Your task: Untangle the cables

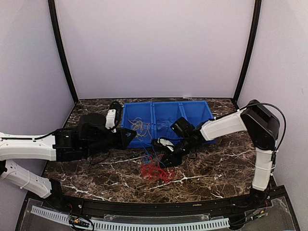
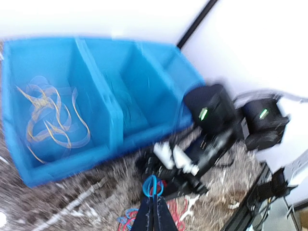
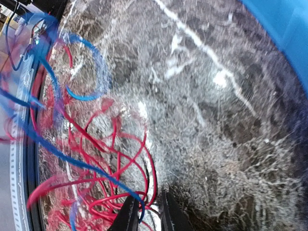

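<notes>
A tangle of red cables (image 1: 154,171) with blue cable (image 1: 148,155) through it lies on the marble table in front of the blue bin (image 1: 192,111). My left gripper (image 1: 129,136) is by the bin's front left wall. In the left wrist view it (image 2: 153,204) is shut on a loop of blue cable (image 2: 153,186). My right gripper (image 1: 164,155) is low over the tangle. In the right wrist view its fingertips (image 3: 168,215) stand close together at the edge of the red cables (image 3: 96,159), with a taut blue cable (image 3: 72,159) running in between them.
The bin (image 2: 96,149) has three compartments. The left one holds yellow cables (image 2: 48,115); the middle one holds thin blue cables (image 1: 166,125). Bare marble lies right of the tangle (image 3: 226,120). A black rail (image 1: 144,204) runs along the table's near edge.
</notes>
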`<state>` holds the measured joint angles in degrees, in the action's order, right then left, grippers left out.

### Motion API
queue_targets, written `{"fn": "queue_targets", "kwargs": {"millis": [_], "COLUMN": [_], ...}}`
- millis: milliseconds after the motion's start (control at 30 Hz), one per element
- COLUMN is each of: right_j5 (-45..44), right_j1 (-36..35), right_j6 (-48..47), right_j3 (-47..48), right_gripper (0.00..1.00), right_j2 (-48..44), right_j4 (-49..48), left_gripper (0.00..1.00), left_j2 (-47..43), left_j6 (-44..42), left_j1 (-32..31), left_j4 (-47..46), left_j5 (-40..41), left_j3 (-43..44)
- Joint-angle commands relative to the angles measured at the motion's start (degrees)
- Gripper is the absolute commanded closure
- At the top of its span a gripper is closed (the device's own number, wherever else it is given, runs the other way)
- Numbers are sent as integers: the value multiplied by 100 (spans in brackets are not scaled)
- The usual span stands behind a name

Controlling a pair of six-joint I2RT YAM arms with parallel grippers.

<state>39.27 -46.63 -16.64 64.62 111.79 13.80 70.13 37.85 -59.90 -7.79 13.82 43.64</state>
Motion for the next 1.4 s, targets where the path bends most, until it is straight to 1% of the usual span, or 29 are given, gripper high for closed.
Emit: {"fn": "queue_targets", "kwargs": {"millis": [0, 100, 233, 333, 500, 567, 767, 967, 1067, 1167, 1233, 1367], "right_j5": [139, 238, 242, 248, 204, 168, -352, -784, -1128, -1463, -1762, -1893], "right_j1": [-45, -39, -48, -48, -48, -48, -48, -129, -377, -639, -822, -1140], "right_j6": [-3, -17, -27, -62, -176, -295, -600, -1042, -1261, -1439, -1487, -1489], "right_j3": [-85, -6, 47, 55, 102, 116, 171, 352, 542, 812, 1061, 1554], "right_gripper": [81, 85, 86, 86, 86, 82, 60, 44, 38, 35, 34, 33], "right_j2": [352, 524, 647, 651, 469, 295, -467, -1129, -1235, -1149, -923, -394], "right_j4": [95, 182, 244, 278, 418, 512, 678, 941, 1022, 983, 935, 886], "left_gripper": [100, 100, 100, 100, 100, 100, 100, 100, 100, 100, 100, 100], "left_j2": [-1314, -1921, -2570, -2867, -2961, -2931, -2772, -2678, -2683, -2705, -2719, -2793], "left_j6": [-780, -1181, -1387, -1291, -760, -586, -276, -165, -120, -73, -55, 31], "left_j1": [5, 3, 5, 5, 5, 5, 5, 9, 9, 7, 11, 5], "left_j4": [797, 1187, 1428, 1575, 1596, 1576, 1518, 1506, 1489, 1512, 1528, 1623], "left_j5": [1326, 1925, 2408, 2611, 2490, 2366, 2087, 2053, 2064, 2147, 2165, 2179], "left_j3": [658, 1058, 1186, 1010, 379, 186, -215, -424, -530, -578, -598, -646]}}
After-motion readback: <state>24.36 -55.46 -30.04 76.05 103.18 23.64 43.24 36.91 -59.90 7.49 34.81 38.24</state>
